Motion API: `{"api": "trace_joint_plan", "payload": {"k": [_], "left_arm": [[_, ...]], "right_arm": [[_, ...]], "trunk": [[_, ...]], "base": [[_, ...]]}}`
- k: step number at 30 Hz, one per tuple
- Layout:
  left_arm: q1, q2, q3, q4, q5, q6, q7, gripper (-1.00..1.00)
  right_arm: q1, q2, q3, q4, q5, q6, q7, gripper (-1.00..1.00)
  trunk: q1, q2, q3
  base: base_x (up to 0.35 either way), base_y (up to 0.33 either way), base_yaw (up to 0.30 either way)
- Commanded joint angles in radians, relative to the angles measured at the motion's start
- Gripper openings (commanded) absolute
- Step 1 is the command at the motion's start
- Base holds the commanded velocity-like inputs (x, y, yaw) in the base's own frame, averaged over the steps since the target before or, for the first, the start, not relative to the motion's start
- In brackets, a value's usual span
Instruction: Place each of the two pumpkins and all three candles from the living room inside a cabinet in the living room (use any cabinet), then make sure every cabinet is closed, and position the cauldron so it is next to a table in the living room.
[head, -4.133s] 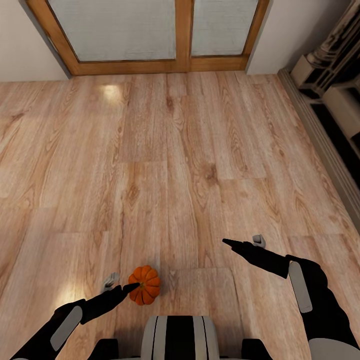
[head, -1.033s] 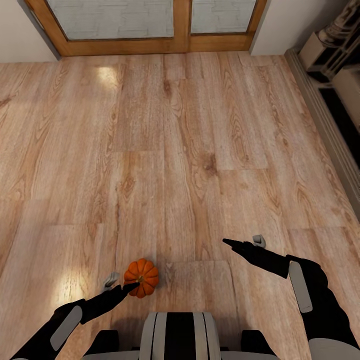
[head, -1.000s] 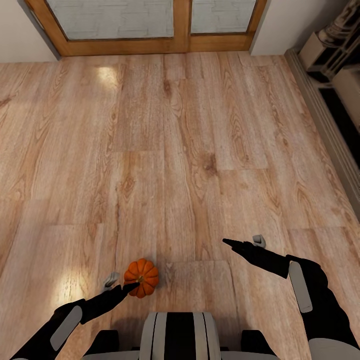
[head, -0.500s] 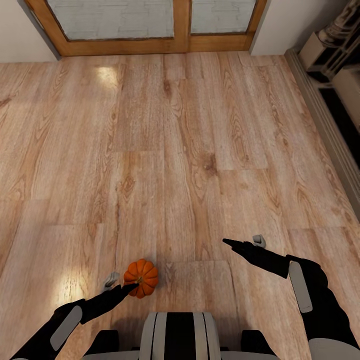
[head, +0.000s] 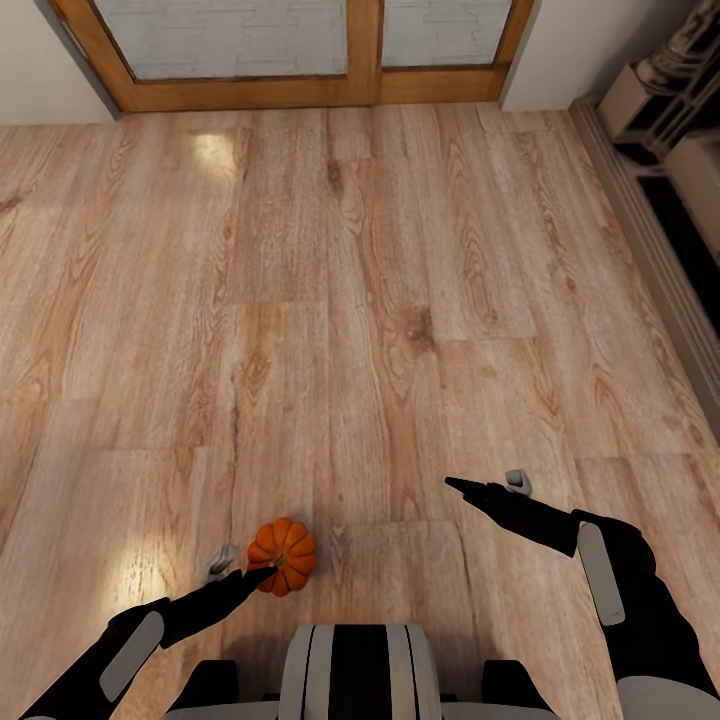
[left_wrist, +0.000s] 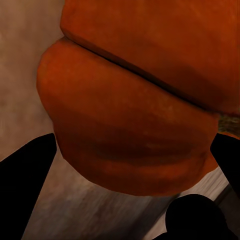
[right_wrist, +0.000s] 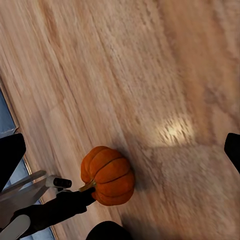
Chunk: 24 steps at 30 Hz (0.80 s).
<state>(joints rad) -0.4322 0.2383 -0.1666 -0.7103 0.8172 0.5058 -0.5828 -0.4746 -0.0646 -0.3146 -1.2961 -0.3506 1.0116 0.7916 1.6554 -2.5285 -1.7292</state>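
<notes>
One pumpkin (head: 283, 555) sits clenched between the left jaws for carrying to a cabinet, while the right jaws hang released, empty.

One small pumpkin (head: 283, 555) was in view, bright orange and deeply ribbed, with a short dark stem. It sat low above the pale wooden floor (head: 380, 330), held between the fingers of the left tool (head: 243, 570), its stem end turned toward that tool.
</notes>
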Motion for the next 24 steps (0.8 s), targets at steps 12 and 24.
{"api": "trace_joint_plan", "payload": {"k": [12,24], "left_arm": [[0.000,0.001,-0.004,0.000,0.008,0.005,0.002,-1.00],[0.007,0.013,-0.005,-0.150,0.021,0.067,-0.003,-1.00]], "right_arm": [[0.000,0.000,-0.001,0.000,0.004,0.004,0.006,1.00],[0.000,0.000,-0.001,0.000,0.003,0.004,0.006,1.00]], "trunk": [[-0.004,0.002,0.034],[-0.010,0.005,0.081]], "base": [[0.000,0.000,0.000],[0.000,0.000,0.000]]}}
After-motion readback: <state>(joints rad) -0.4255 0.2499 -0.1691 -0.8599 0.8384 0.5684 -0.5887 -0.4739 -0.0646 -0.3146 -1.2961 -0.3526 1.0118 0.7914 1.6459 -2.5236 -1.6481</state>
